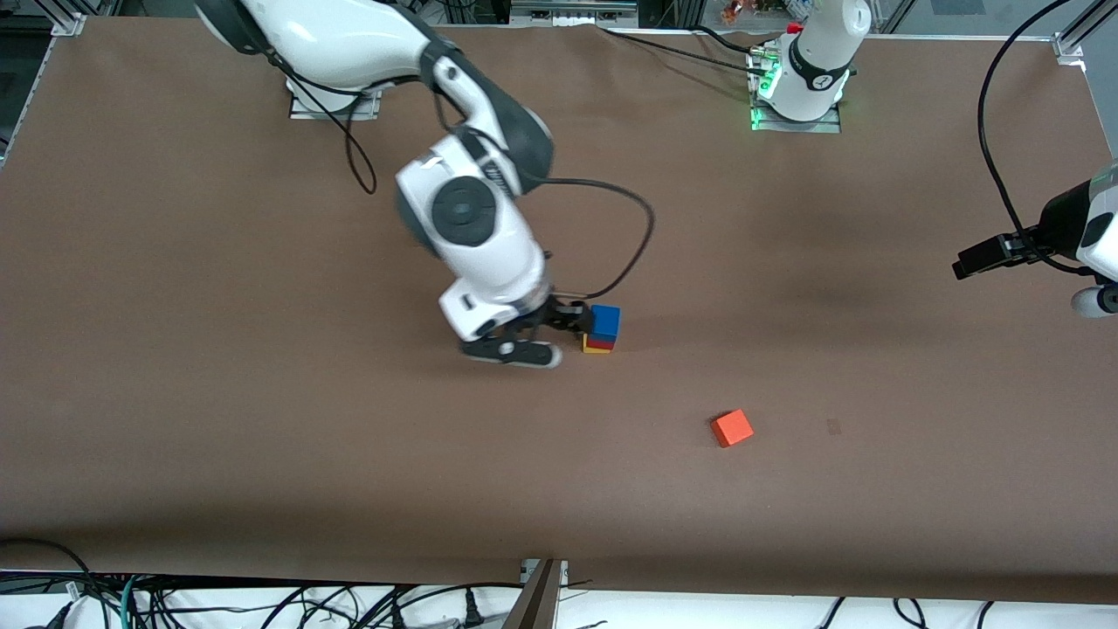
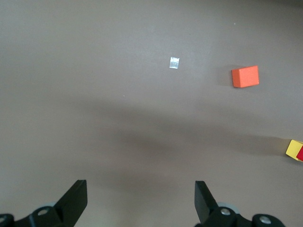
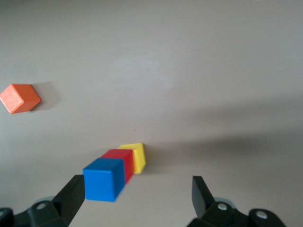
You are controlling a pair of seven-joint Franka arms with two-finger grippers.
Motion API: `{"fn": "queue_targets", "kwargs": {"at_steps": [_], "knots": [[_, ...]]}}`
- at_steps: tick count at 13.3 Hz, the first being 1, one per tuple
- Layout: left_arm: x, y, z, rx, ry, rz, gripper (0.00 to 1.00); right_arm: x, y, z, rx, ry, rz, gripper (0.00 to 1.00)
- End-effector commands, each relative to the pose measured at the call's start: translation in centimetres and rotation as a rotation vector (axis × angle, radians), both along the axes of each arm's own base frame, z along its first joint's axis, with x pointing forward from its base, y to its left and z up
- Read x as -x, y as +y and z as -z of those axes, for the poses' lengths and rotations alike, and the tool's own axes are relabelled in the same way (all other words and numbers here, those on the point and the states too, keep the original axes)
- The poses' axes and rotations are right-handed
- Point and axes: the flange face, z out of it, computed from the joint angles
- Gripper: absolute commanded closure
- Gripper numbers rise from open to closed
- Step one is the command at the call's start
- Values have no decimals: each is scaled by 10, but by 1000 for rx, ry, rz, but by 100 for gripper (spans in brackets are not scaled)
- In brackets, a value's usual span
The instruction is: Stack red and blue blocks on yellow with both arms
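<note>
I'm moving the open right gripper [image 3: 135,196] away from the blue [image 1: 605,321]-red [image 1: 601,342]-yellow [image 1: 596,349] stack, letting it stand alone; left gripper [image 2: 141,201] is waiting open, clear.

A robotics lab: two arms [image 1: 472,218] bolted to a brown-covered table [image 1: 218,419] framed in aluminium rails [image 1: 65,22], cables [image 1: 262,603] tangled along its edge.

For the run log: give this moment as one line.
stack: blue block on red block on yellow block | right gripper: open, moving away from stack | left gripper: open, waiting
</note>
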Motion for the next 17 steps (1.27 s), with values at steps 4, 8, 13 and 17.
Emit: {"fn": "queue_targets", "kwargs": {"at_steps": [4, 8, 13, 17], "knots": [[-4, 0, -7, 13, -23, 13, 0, -2, -114, -65, 115, 168, -8, 0], [-4, 2, -7, 16, -21, 10, 0, 32, -176, -112, 145, 155, -110, 0], [-4, 3, -7, 16, -21, 7, 0, 74, -284, -147, 130, 142, -179, 0], [-4, 2, -6, 18, -20, 8, 0, 93, -356, -156, 118, 133, -234, 0]]}}
